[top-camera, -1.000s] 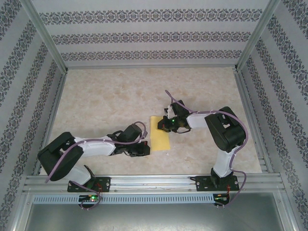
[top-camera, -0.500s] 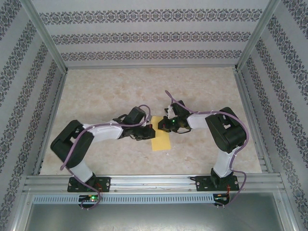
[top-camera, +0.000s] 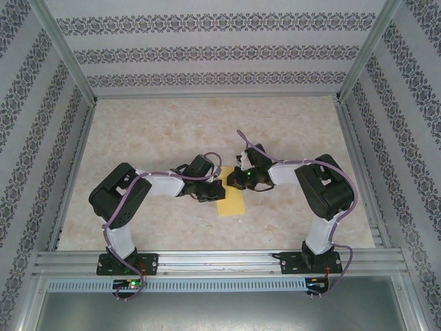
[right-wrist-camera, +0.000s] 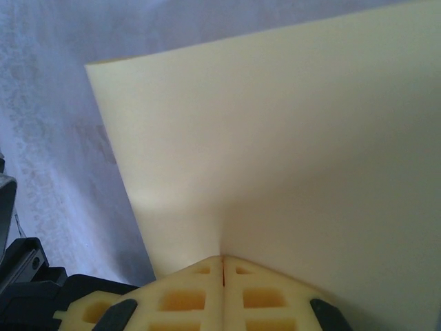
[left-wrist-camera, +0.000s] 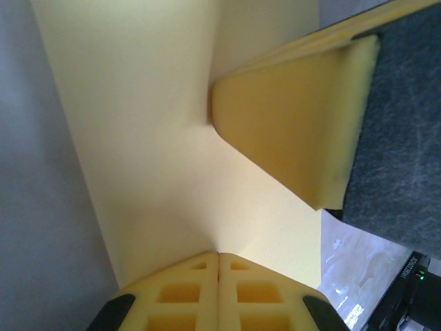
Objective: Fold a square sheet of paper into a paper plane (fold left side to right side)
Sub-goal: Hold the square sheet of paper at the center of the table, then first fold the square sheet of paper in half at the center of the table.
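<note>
The square sheet of paper (top-camera: pixel 231 201), pale yellow and folded into a narrow rectangle, is lying flat near the middle of the marble-patterned surface (top-camera: pixel 151 138), a little toward the near edge; its far end is sitting beneath both claws. The left claw (top-camera: pixel 214 192) is reaching in from the left with its jaws pressed together; in the left wrist view its foam fingertips (left-wrist-camera: pixel 201 279) are bearing on the sheet, and a yellow foam finger of the other arm (left-wrist-camera: pixel 296 131) is touching the paper just beyond them. The right claw (top-camera: pixel 235 181) is coming in from the right, jaws likewise together; its fingertips (right-wrist-camera: pixel 207 283) are resting on the sheet near one corner; whether either claw is pinching any paper I cannot tell. Patterned walls (top-camera: pixel 207 52) are enclosing the surface on three sides.
</note>
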Robot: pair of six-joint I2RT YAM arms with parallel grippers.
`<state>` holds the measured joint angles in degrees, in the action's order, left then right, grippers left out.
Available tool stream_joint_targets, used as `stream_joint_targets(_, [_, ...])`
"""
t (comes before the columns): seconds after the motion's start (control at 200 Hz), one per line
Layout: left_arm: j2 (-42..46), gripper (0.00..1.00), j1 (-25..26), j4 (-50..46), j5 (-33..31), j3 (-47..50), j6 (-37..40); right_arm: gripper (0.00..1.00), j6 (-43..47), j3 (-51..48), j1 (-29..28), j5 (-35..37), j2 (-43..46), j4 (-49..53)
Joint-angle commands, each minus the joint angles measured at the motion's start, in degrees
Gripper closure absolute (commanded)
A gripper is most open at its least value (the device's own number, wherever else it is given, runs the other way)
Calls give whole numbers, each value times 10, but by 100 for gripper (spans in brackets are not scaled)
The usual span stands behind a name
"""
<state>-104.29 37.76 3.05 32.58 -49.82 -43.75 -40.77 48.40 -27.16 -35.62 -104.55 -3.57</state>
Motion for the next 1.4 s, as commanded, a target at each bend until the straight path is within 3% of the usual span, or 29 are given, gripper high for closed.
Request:
stream_joint_targets(0.0, [-4, 100, 0, -13, -28, 26, -3, 100, -5, 19, -3, 1, 48, 32])
stream_joint_targets(0.395, [3, 100, 2, -31, -35, 19, 12, 100, -43, -121, -32, 14, 196, 30])
stream_joint_targets(0.864, [7, 100, 2, -29, -34, 21, 14, 100, -69, -137, -71, 29, 117, -17])
stream_joint_targets(1.394, [47, 100, -24, 58, 5, 19, -43, 100, -41, -153, -72, 79, 98, 74])
